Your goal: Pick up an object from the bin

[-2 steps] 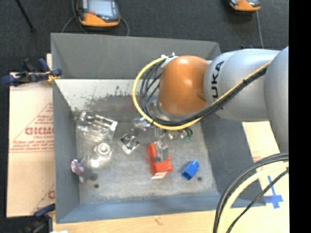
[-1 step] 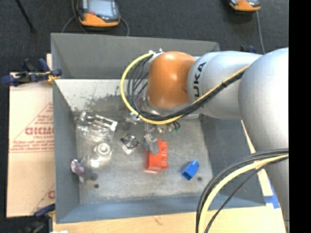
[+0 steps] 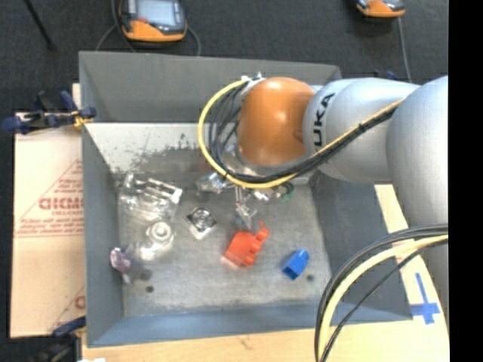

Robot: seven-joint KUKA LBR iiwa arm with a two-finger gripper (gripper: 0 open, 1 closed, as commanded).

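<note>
Centrally, blocky red plastic pc (image 3: 245,248) on speckled metal bin (image 3: 219,286)

A KUKA arm (image 3: 362,134) holds its gripper (image 3: 243,211) low in the grey metal bin (image 3: 226,289), just beside the far edge of a red plastic block (image 3: 245,247). A small blue piece (image 3: 295,263) lies near the block's right. A shiny metal part (image 3: 200,221) sits to its left, with clear plastic items (image 3: 149,194) farther left.
</note>
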